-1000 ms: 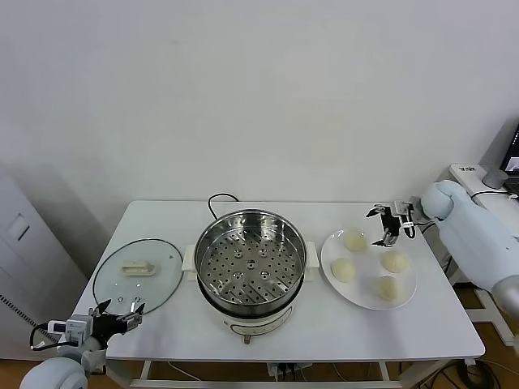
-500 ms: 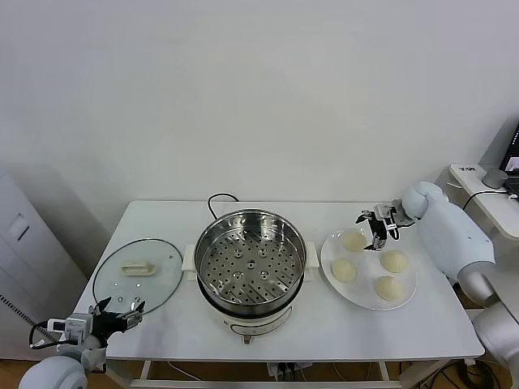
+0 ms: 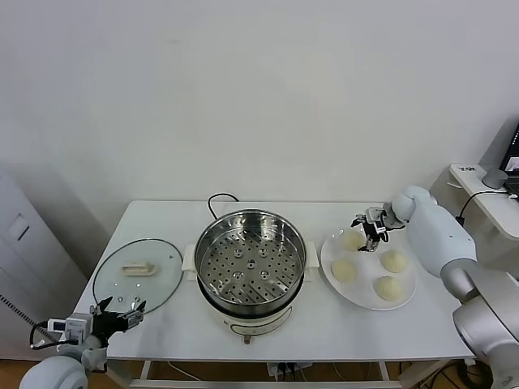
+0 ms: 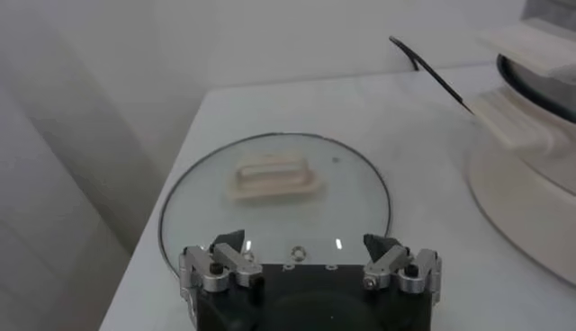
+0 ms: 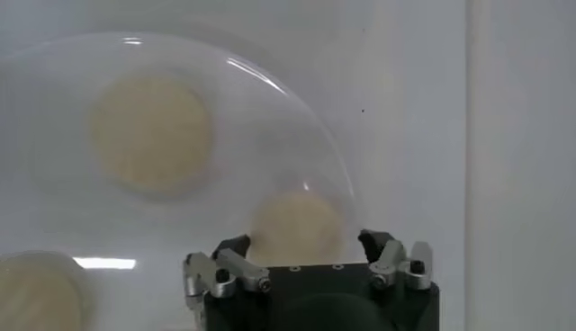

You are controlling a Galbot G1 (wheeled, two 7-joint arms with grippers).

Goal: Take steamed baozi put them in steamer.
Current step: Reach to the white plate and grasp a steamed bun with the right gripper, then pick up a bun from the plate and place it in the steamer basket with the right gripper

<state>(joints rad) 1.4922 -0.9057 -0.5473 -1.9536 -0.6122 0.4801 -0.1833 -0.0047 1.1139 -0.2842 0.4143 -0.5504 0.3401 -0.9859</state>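
Right gripper (image 3: 370, 233) is down at the far bun (image 3: 352, 241) on the white plate (image 3: 405, 289), at the plate's back edge on the steamer side. A second ago it hung higher and farther toward the desk's right end with its jaws spread wide; since then your arm has swung inward and dropped to this bun. In the right wrist view the bun (image 5: 295, 227) sits between the two fingers (image 5: 222, 270), and the jaws are partway in from full spread. You cannot tell from here whether they are clamped on it or only bracketing it; the bun sits on the plate, not lifted.

Other three buns lie on the plate, untouched: one toward the steamer (image 3: 343, 269), one at the right (image 3: 394, 261), one at the front (image 3: 388, 287).

Steamer (image 3: 250, 263) stands mid-desk, just left of the plate, lid off, perforated tray bare. No bun in it yet, so the task is at its first pick.

Glass lid (image 3: 136, 273) lies flat on the desk (image 3: 422, 332) at the left. Left gripper (image 3: 118, 317) is parked by the desk's front-left corner, near the lid's rim, jaws wide apart and holding nothing.

My read: the closing has begun; confirm grip before you lift toward the steamer.
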